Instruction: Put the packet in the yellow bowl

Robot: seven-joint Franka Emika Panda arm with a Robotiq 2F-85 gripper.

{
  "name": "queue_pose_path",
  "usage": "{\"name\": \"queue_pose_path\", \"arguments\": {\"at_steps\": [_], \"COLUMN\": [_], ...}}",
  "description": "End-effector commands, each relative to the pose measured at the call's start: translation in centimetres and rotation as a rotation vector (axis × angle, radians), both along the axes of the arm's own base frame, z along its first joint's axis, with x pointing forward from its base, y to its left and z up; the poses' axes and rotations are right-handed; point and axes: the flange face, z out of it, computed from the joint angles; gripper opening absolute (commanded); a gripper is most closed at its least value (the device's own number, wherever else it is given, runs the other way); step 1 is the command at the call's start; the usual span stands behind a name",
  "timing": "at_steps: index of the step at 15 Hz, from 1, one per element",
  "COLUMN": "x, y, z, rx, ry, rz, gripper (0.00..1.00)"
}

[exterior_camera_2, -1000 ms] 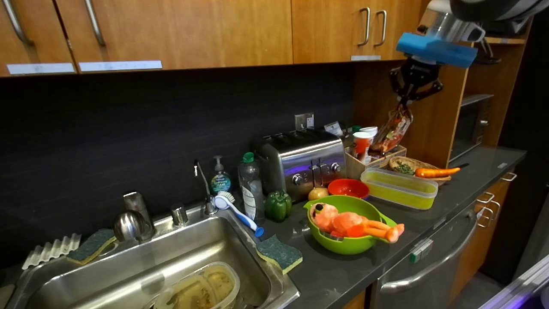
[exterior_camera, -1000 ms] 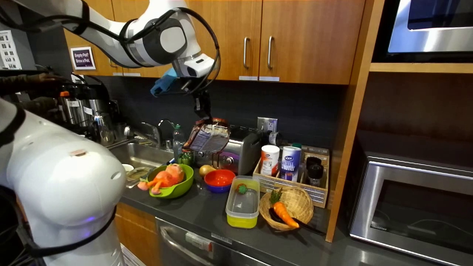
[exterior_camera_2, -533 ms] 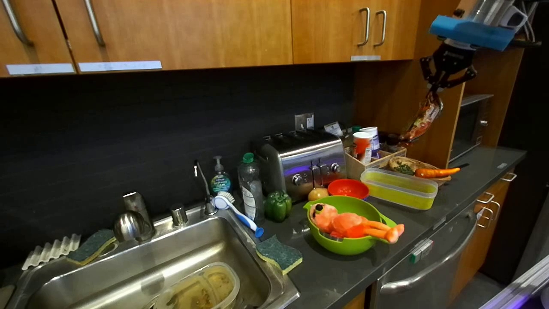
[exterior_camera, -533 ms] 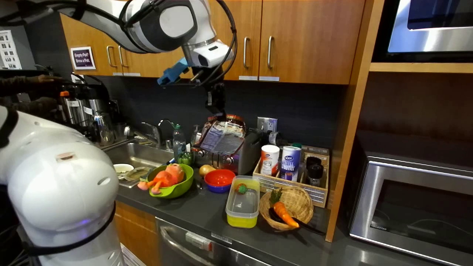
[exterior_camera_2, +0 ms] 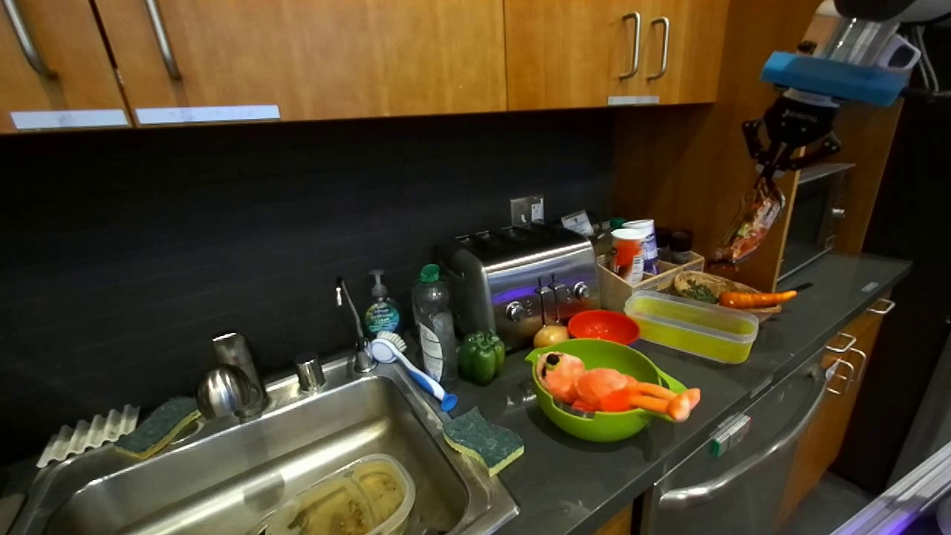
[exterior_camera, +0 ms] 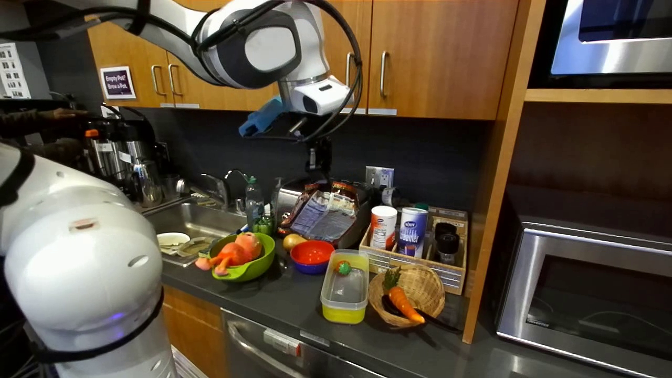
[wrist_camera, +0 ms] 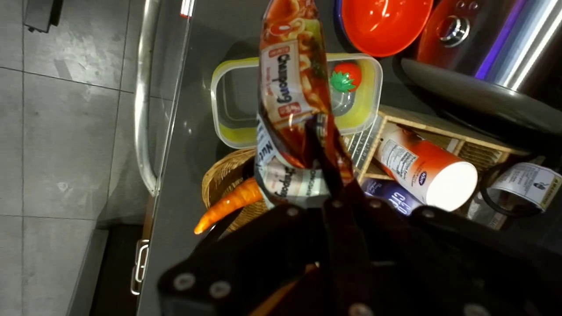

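The packet is a crinkly reddish-orange snack packet with pale printed panels. My gripper is shut on its upper edge, and it hangs tilted in the air. In an exterior view the packet hangs below the fingers. The yellow bowl, a translucent yellow-green tub, stands on the counter below the packet's height, and it also shows in an exterior view. In the wrist view the packet covers the middle of the tub; the fingertips are dark. A toy strawberry lies in the tub.
A woven basket with a carrot stands beside the tub. A red bowl, a green bowl with a pink toy, a toaster and a wooden organizer with canisters stand around it. Cabinets hang above.
The gripper has moved right in both exterior views, carrying the packet. It rose slightly, then came down a little. The tub and other objects have not moved.
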Motion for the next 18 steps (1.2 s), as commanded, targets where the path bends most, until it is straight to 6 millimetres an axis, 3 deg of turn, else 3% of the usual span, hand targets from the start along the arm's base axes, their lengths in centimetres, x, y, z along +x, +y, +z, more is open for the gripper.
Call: {"name": "queue_pose_path", "arguments": {"at_steps": [1,5,11,18], "x": [1.7,3.1,4.7,5.9], "y": [-0.8,-1.2,-1.7,-2.0], "z": [-3.1,-6.5,-9.9,-12.0], "rx": [0.020,0.010,-0.014,-0.057], "ry": [0.052,0.106,0.126,0.103], "rz": [0.044,0.086,0.135,0.214], "gripper": [0.00,0.00,0.00,0.00]}}
